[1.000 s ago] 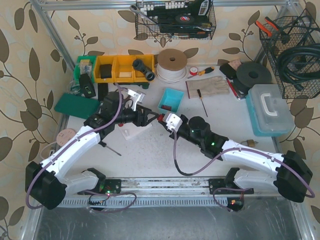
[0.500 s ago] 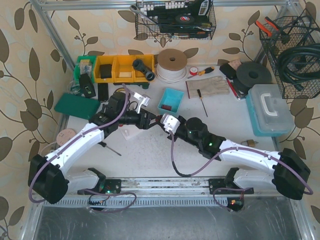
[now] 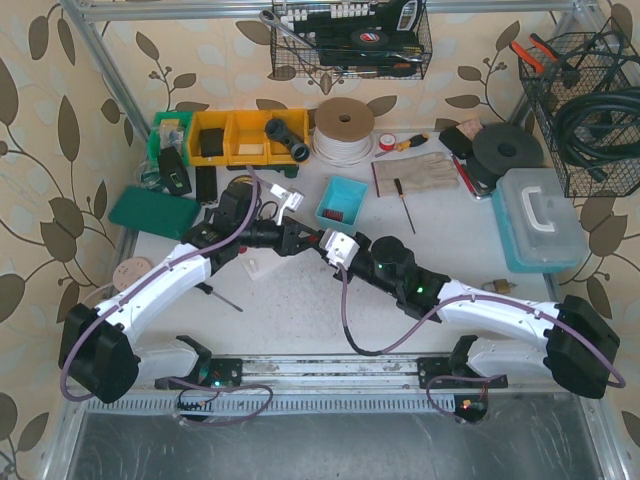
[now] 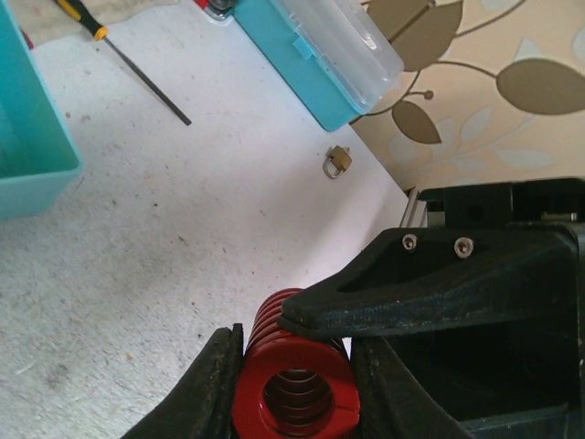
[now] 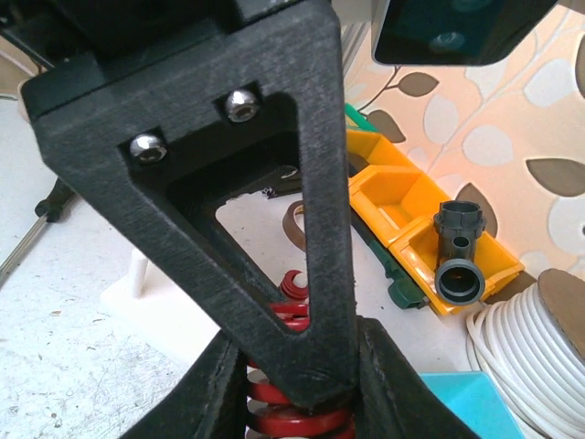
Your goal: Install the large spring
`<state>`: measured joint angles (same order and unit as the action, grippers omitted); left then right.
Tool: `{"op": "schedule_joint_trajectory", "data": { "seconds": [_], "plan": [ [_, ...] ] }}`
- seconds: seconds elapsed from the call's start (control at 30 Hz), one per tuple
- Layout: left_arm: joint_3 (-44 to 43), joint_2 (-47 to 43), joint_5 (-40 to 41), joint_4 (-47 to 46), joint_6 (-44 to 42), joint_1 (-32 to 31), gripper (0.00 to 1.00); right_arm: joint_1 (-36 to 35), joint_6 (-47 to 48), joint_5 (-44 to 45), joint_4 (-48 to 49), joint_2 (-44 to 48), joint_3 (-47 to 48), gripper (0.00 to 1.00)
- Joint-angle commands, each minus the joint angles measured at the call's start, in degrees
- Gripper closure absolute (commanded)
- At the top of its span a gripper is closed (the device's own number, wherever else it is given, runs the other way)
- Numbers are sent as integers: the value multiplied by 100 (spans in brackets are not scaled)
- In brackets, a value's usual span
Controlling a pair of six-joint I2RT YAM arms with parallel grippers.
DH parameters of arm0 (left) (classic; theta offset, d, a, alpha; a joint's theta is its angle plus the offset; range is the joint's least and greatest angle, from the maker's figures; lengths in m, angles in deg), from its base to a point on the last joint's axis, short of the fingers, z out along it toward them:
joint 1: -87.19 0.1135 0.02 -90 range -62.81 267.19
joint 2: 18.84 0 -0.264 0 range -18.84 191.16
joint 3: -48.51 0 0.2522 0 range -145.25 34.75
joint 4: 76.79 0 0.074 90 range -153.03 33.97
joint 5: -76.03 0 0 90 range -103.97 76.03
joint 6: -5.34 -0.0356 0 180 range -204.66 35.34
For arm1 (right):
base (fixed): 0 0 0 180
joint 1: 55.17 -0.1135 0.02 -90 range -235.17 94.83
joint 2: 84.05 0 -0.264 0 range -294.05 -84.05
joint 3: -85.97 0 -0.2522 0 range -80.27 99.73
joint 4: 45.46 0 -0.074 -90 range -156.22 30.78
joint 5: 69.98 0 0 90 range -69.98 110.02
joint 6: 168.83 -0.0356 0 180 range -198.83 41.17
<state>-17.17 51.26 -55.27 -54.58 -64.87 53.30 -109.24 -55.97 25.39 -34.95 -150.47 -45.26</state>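
The large red spring (image 3: 317, 238) hangs above the table between both grippers, which meet at its two ends. My left gripper (image 3: 301, 240) is shut on it: in the left wrist view the spring (image 4: 292, 393) sits tight between my fingers (image 4: 218, 389), with a right finger lying across its top. My right gripper (image 3: 326, 241) is also closed on it: in the right wrist view the coils (image 5: 297, 416) fill the gap between my fingers (image 5: 388, 384), and a left finger crosses in front. A white base (image 3: 258, 266) with upright pegs lies below, and it also shows in the right wrist view (image 5: 155, 306).
A small teal bin (image 3: 340, 203) stands just behind the grippers. Yellow bins (image 3: 240, 137) with a grey pipe fitting and a cable spool (image 3: 343, 130) are at the back. A screwdriver (image 3: 403, 205), a teal case (image 3: 535, 220) and a brass padlock (image 4: 339, 161) lie to the right.
The right gripper has held the spring still for the left gripper, which reached in and closed on it. Both elbows have shifted slightly toward the back.
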Motion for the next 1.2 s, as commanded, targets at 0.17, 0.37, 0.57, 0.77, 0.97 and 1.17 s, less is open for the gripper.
{"op": "schedule_joint_trajectory", "data": {
  "seconds": [0.17,0.37,0.57,0.77,0.97,1.17],
  "plan": [
    [-163,-69,-108,57,64,-62,100,-61,83,136,361,-86,-115,86],
    [-193,-174,429,260,10,-62,100,-63,-17,483,122,-97,-12,40],
    [-400,-445,1380,849,-263,-53,100,-60,-299,833,-304,176,30,19],
    [-399,-971,2754,1478,-556,-48,100,-52,-850,1717,-983,494,258,0],
    [-426,-1325,4006,2138,-732,-54,100,159,-1582,2598,-2170,365,714,0],
    [-241,-1422,5023,2453,-714,-56,100,719,-2279,2704,-1933,418,172,0]
  ]
}}
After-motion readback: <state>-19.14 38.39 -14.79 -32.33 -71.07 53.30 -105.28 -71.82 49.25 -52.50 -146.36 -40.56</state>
